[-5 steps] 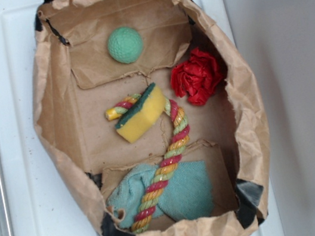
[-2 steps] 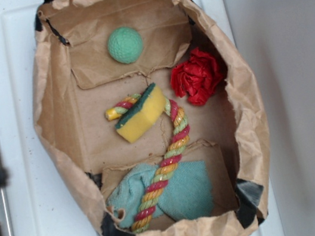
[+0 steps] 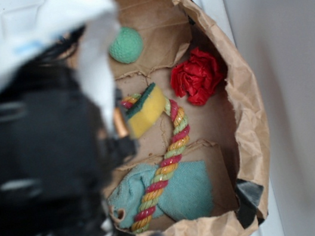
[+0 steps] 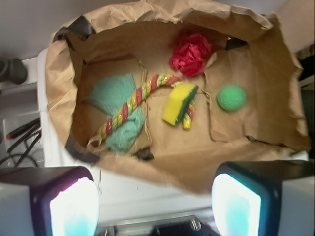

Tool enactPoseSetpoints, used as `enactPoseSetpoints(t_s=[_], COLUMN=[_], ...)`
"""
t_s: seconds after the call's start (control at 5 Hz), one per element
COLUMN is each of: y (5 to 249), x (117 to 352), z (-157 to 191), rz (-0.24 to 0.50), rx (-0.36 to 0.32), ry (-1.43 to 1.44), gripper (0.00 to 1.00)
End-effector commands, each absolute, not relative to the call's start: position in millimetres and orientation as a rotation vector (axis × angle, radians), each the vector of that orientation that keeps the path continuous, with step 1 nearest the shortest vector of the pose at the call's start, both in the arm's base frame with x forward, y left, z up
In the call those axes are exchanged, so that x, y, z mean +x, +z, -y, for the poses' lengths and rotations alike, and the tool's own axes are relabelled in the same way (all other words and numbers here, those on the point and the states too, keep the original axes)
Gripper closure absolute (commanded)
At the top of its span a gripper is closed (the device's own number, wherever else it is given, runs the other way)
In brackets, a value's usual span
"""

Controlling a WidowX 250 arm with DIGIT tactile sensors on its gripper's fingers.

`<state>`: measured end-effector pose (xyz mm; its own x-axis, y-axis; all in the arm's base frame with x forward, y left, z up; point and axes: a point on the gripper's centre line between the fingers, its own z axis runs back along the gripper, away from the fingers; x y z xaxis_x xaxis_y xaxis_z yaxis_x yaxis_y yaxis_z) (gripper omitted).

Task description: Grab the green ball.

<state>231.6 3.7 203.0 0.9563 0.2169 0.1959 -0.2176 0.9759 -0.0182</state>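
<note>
The green ball point(image 3: 125, 44) is a small mint-green sphere lying on the brown paper floor at the far end of the paper bag point(image 3: 245, 97). In the wrist view the green ball point(image 4: 231, 97) lies right of centre, well beyond my gripper point(image 4: 155, 206). My gripper is open, with its two pale fingers point(image 4: 74, 206) wide apart and nothing between them. It hangs outside the bag's near wall point(image 4: 197, 169), over the white surface. In the exterior view my arm point(image 3: 38, 162) is a blurred black mass covering the bag's left side.
Also in the bag are a red ruffled paper wad point(image 3: 197, 76), a yellow sponge with a green top point(image 3: 147, 110), a striped rope point(image 3: 172, 149) and a teal cloth point(image 3: 188, 194). The sponge point(image 4: 179, 103) lies just left of the ball. Cables point(image 4: 19, 132) trail at the left.
My arm has swung in from the left edge and now hides the left part of the bag in the exterior view. The things in the bag have not moved.
</note>
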Motion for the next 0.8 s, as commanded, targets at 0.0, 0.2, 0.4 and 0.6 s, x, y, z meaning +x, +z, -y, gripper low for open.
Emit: enactPoseSetpoints(t_s=[0.0, 0.2, 0.4, 0.6], y=[157.2, 142.1, 142.9, 142.9], x=[257.5, 270.3, 274.0, 274.0], z=[-20.7, -15.2, -15.2, -15.2], rz=[0.139, 0.090, 0.063, 0.063], rx=[-0.014, -0.060, -0.078, -0.078], ry=[0.269, 0.213, 0.185, 0.185], gripper=[0.00, 0.00, 0.00, 0.00])
